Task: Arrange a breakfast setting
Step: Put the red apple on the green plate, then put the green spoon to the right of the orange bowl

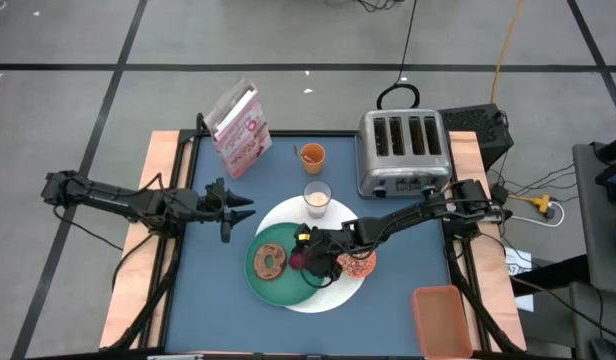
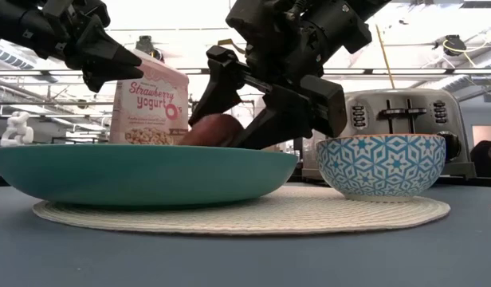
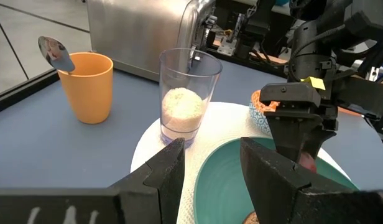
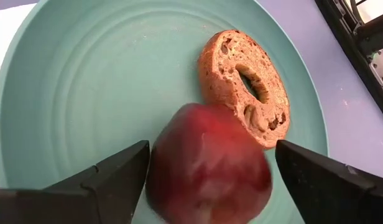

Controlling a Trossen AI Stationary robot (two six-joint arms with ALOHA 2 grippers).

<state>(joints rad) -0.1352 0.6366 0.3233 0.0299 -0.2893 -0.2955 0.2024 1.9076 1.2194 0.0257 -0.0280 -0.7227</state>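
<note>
The green plate (image 1: 256,240) lies on the white disc (image 1: 328,297). On the plate lie the brown bagel (image 4: 247,87) and the dark-red fruit (image 4: 207,168), close beside it. My right gripper (image 4: 212,149) is open over the plate, one finger on either side of the fruit. My left gripper (image 1: 238,205) is open and empty above the table, left of the plate. The bowl (image 2: 381,163), blue-patterned outside, stands on the disc's right. The milk glass (image 3: 186,93) stands on the disc's far edge. The metal spoon (image 3: 55,53) stands in the orange cup (image 3: 86,87). The pink cereal box (image 1: 240,128) stands at the far left. My right gripper's fingers (image 4: 117,177) stand close to the fruit's two sides; I cannot tell whether they touch it. They come slanting down from the table's right. The fruit shows well above the plate's rim (image 2: 214,129).
A metal toaster (image 1: 403,150) stands at the far right of the table. An orange container (image 1: 443,320) sits at the near right corner. Open blue tabletop lies near the left and near edges.
</note>
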